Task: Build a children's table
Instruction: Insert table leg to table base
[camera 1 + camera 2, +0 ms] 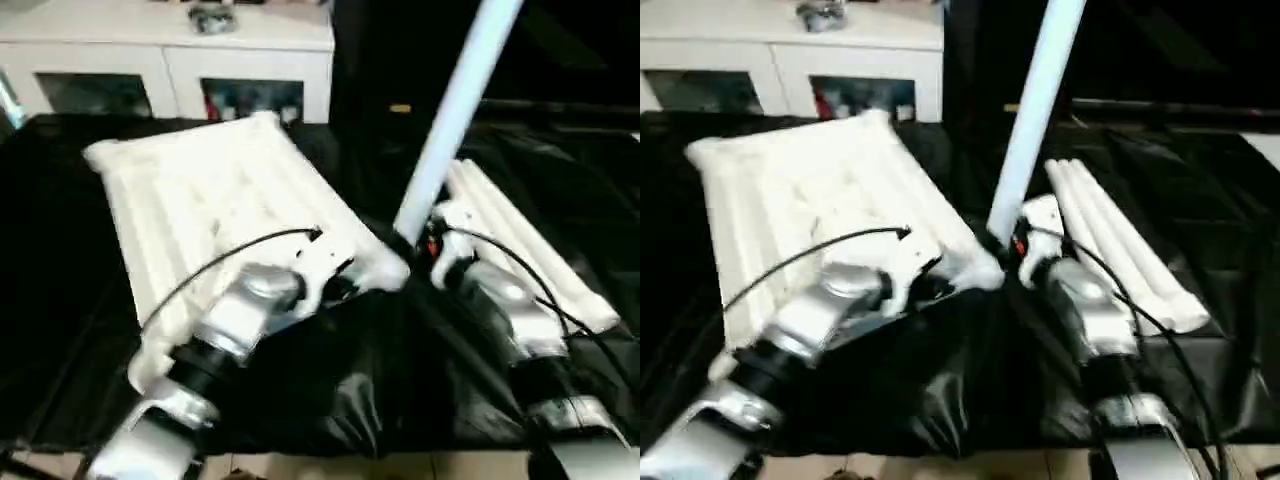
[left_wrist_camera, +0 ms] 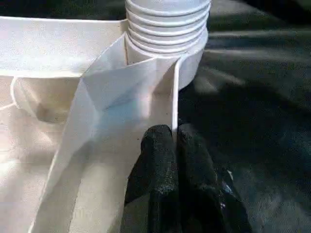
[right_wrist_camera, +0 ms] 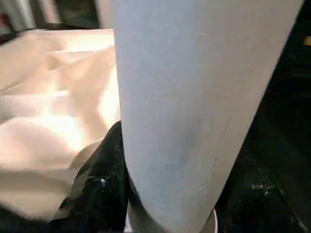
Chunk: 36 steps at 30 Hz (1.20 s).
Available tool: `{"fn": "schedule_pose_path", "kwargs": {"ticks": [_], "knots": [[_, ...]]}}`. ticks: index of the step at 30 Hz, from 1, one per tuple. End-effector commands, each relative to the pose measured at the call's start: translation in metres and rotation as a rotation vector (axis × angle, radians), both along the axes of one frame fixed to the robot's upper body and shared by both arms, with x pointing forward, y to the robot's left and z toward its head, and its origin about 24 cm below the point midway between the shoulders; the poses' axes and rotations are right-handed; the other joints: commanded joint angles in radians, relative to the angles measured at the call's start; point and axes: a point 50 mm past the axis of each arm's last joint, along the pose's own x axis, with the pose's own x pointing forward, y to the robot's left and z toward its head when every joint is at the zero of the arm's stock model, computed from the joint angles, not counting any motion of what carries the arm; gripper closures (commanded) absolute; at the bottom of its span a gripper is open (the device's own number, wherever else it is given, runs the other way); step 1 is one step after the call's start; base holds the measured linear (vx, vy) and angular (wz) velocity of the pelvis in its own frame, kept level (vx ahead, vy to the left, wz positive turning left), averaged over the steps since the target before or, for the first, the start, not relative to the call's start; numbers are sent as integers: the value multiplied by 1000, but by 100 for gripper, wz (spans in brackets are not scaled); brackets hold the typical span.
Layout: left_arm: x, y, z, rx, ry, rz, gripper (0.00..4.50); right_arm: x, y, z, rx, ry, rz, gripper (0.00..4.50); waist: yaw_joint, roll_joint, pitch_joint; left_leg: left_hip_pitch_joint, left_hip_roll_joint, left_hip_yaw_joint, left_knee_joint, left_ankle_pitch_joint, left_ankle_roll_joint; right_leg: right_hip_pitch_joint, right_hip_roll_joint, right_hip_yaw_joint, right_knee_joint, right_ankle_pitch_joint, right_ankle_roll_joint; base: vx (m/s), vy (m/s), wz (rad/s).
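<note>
My two silver forearms lie nearest, reaching forward over a black sheet that covers the tabletop.

Left side: my left tool rests at the near right corner of the table top. Its two black fingers are pressed together, with a thin white rib of the top's underside pinched between their tips. The table top lies underside up on the black sheet, its ribs exposed, set at an angle so that one corner points toward the white cabinet behind it. Just beyond my fingertips stands the round corner socket, ridged with rings.

Centre: one leg rises from that same corner socket, tilted to the right as it goes up and passing out of the top of the head view. My right tool grips this leg near its base, fingers spread to the width of the tube and closed on it; one black finger shows against the leg's side.

Right side: further legs lie side by side on the black sheet, just beside my right forearm.
</note>
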Motion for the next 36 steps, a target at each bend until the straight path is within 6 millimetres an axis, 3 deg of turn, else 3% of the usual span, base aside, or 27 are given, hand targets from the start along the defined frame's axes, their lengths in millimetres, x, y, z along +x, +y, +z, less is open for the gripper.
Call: {"fn": "schedule_pose_path", "kwargs": {"ticks": [1,4,9,11,18,20,22,23,25,29,32,33,34,36], "knots": [[8,-8,33,-92,-136,19,450,-25,-4,-60,-62,279,-44,262,4,-4,-47,18,60,-45,-99,-439,-53,13,-55,19,-91,-402,-196,0,0,0],[7,-14,33,-92,-153,-12,450,-24,7,-61,-53,294,-5,262,7,-5,-49,20,61,-40,-98,-416,-34,10,-53,21,-89,-356,-206,0,0,0],[3,-15,33,-75,-135,-40,450,-22,13,-62,-57,298,40,262,4,-5,-49,12,61,-41,-101,-405,-31,15,-53,20,-85,-342,-204,0,0,0],[3,-15,33,-72,-133,-44,450,-22,14,-62,-60,298,46,262,6,-4,-49,17,62,-39,-99,-414,-32,9,-52,22,-87,-344,-205,0,0,0],[0,-14,32,-63,-126,-77,450,-19,12,-62,-111,287,63,262,3,-4,-46,19,61,-42,-101,-463,-44,3,-52,21,-92,-397,-192,0,0,0],[0,-14,32,-62,-125,-84,450,-18,12,-60,-111,280,67,206,4,-5,-47,21,62,-42,-101,-468,-43,0,-52,22,-93,-401,-187,0,0,0],[-1,-14,32,-60,-126,-96,450,-17,12,-58,-110,266,76,186,4,-5,-46,20,62,-41,-101,-465,-42,0,-51,22,-93,-397,-189,0,0,0],[-1,-14,32,-58,-129,-103,450,-16,12,-54,-101,250,81,175,9,-3,-50,27,63,-37,-99,-455,-39,-4,-52,25,-95,-370,-199,0,0,0],[-2,-13,32,-56,-134,-117,450,-13,13,-48,-80,219,85,153,11,-2,-51,20,64,-35,-100,-405,-29,4,-49,26,-85,-286,-219,0,0,0],[-4,-13,33,-66,-144,-167,450,-10,12,-36,-58,160,100,129,18,1,-55,20,63,-28,-94,-341,-9,10,-48,27,-78,-193,-242,0,0,0],[-7,-12,32,-64,-134,-196,450,-11,11,-28,-50,122,134,106,25,1,-58,19,63,-24,-88,-267,21,18,-47,26,-68,-99,-266,0,0,0],[-8,-10,31,-60,-136,-215,450,-13,9,-24,-54,103,166,102,30,5,-62,18,63,-23,-83,-220,38,21,-48,26,-61,-46,-283,0,0,0],[-8,-9,31,-58,-136,-222,450,-15,8,-23,-56,96,180,92,36,2,-64,15,62,-21,-77,-165,59,26,-47,25,-53,21,-289,0,0,0],[-9,-8,31,-58,-138,-238,450,-17,6,-20,-60,86,198,64,40,4,-65,14,62,-21,-74,-113,85,28,-46,22,-45,79,-304,0,0,0]]}}
